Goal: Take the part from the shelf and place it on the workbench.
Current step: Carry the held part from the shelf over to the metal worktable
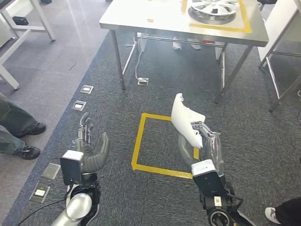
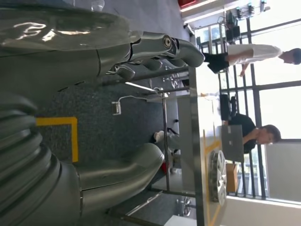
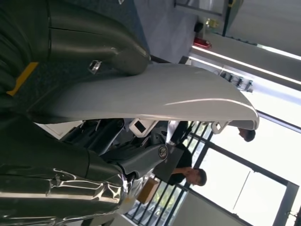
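Observation:
A curved white plastic part (image 1: 186, 120) is held by my right hand (image 1: 202, 146), thumb on one side and fingers on the other, above the dark carpet. The right wrist view shows the same white part (image 3: 160, 96) lying between thumb and fingers. My left hand (image 1: 90, 148) hangs open and holds nothing; its fingers (image 2: 167, 49) are spread. The steel workbench (image 1: 167, 21) stands ahead of me, some way off, and its edge (image 2: 193, 141) also appears in the left wrist view.
A silver wheel cover (image 1: 213, 8) lies inside yellow tape on the workbench's right part. A yellow tape square (image 1: 142, 141) marks the carpet in front of me. A person's legs and shoes (image 1: 21, 136) are at the left. Floor sockets (image 1: 78, 105) dot the carpet edge.

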